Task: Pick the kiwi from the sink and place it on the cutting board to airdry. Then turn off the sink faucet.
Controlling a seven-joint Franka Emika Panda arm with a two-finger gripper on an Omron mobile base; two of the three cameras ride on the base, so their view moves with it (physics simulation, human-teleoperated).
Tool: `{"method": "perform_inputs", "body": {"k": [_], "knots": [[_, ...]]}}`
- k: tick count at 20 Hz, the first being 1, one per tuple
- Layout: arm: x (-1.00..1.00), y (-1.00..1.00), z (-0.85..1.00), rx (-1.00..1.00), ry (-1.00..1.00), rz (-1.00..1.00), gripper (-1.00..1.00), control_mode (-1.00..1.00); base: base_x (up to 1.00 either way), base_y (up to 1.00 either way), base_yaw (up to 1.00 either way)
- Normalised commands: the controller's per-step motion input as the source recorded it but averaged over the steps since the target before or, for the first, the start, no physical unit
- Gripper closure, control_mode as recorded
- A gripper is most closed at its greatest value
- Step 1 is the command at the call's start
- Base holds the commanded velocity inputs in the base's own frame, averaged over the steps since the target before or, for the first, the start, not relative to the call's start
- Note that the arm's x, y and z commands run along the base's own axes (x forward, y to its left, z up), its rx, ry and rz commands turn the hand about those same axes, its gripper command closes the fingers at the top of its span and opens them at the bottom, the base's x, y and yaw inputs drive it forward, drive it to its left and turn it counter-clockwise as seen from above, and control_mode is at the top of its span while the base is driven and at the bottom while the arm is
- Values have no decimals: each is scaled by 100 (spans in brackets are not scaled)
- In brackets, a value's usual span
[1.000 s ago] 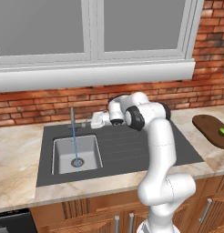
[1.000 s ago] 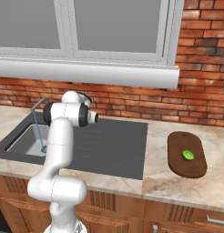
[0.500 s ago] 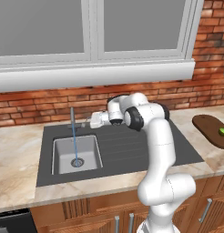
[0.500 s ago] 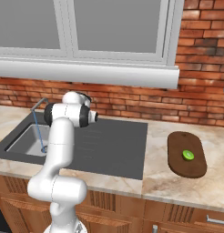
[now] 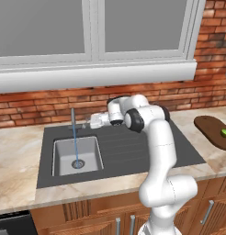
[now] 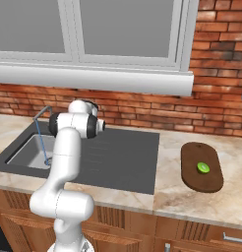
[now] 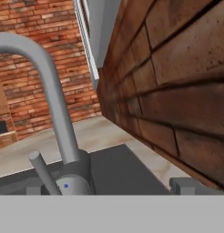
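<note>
The kiwi (image 6: 203,168) lies on the cutting board (image 6: 202,180), near the board's middle, well apart from the sink (image 5: 77,156) on the marble counter (image 6: 192,209); the left base view catches it (image 5: 225,133) at the right edge of the picture. Judging by that, the first half of the task is done and the fruit sits where it can dry in open air.

What remains is the sink faucet (image 5: 73,120). A thin blue stream of water (image 5: 76,146) falls from its spout into the basin and lands by the round drain (image 5: 78,164), so the tap is not yet off. The gripper (image 5: 93,122) hovers just beside the faucet's base, level with it and pointing along the brick wall (image 5: 41,108), which suits a sideways push on the lever rather than a grasp from above. In the hand view the lever (image 7: 44,173) slants up at lower left, close to the spout's base (image 7: 73,179), and the two fingertips (image 7: 189,185) stand far apart at the bottom: the jaws are spread wide and hold nothing. I judge the next move calls for nudging the lever with one finger.
</note>
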Motion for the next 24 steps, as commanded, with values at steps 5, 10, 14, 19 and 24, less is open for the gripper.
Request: {"method": "perform_inputs", "body": {"k": [5,10,14,19,24], "knots": [[18,68,-5,0,1,0,-100,-100,0,0,0],[2,92,-10,-1,0,0,-100,-100,0,0,0],[0,100,-10,-5,0,0,-100,-100,0,0,0],[0,100,-8,-8,0,0,-100,-100,0,0,0],[1,100,-6,-9,0,0,-100,-100,0,0,0]]}}
